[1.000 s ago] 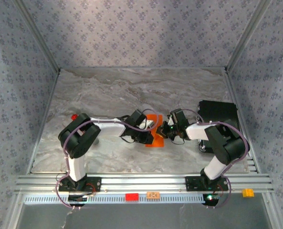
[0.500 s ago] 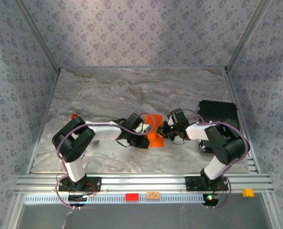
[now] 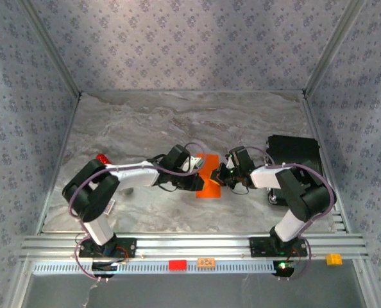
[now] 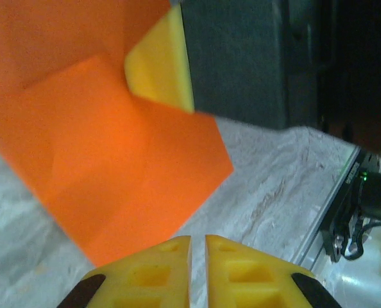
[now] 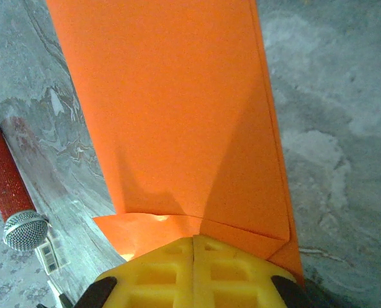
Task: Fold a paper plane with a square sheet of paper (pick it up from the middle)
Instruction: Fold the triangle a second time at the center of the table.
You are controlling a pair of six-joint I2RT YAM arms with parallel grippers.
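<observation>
The right gripper (image 5: 194, 244), fingers together, should pin the thin orange paper sheet (image 5: 177, 96) down while the left gripper (image 4: 198, 240), fingers nearly together, is raised clear of the paper.

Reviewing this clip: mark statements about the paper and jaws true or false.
1. The bright orange folded paper sheet lies between the left gripper and right gripper. True.
2. The right gripper's jaws stand wide open. False: they are shut at the paper's edge.
3. A red cylinder with a grey tip lies on the table. True.
4. The paper is a slim pointed dart. False: it is broad, with few folds.
</observation>
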